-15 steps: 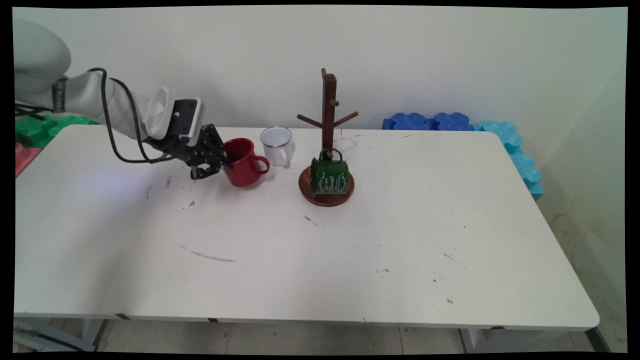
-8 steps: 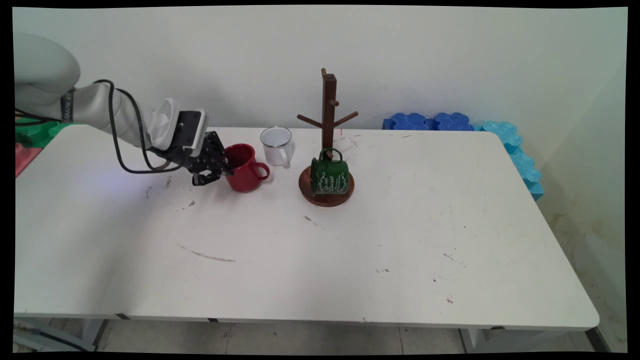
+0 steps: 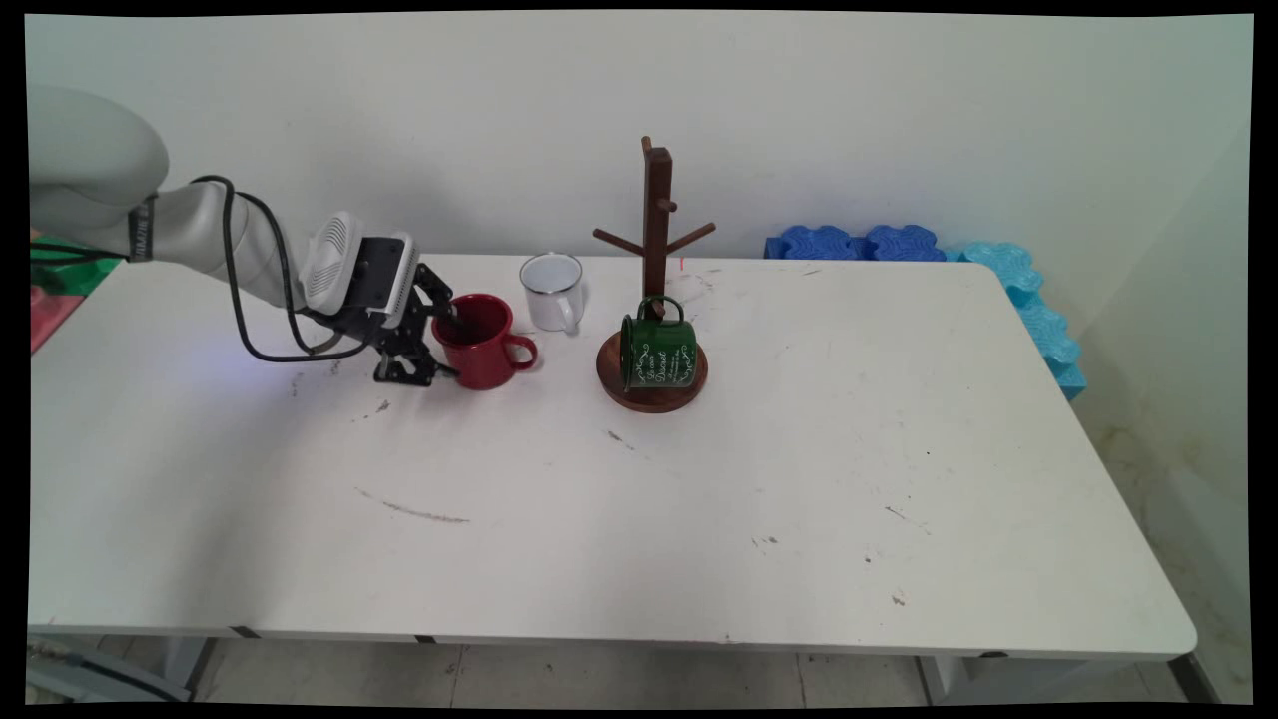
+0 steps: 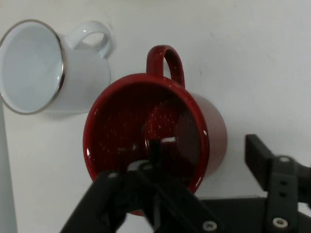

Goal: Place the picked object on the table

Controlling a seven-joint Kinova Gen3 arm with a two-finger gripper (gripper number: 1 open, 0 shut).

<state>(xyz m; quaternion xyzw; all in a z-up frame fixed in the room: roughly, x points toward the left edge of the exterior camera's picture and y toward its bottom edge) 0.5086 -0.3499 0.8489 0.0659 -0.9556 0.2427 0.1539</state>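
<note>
Honestly, standing here, what catches my eye is the red mug (image 3: 482,340) in the left-centre of the frame, upright on the white table (image 3: 699,479) with its handle pointing toward the right of the picture. The gripper (image 3: 436,345) comes in from the left and straddles the mug's near wall — in the hand view one finger (image 4: 156,150) sits inside the cup while the other finger (image 4: 260,158) is outside and looks clear of the wall, with a gap between them. So the jaws are spread, not pinching yet as far as I can see.

It looks like an enamel camping mug to me: speckled inside, thin rim, glossy. My guess is light and stiff, but slick, so a rim pinch could let it swivel or tip if the squeeze is weak. The wall opposite the handle, where the fingers are now, seems a sensible spot to grab; the handle loop is the other option.

Just behind it and to the right is a white mug (image 3: 552,290), near but not touching. Further right, a green mug (image 3: 657,352) hangs by its handle from a low peg of a wooden mug tree (image 3: 655,230).
</note>
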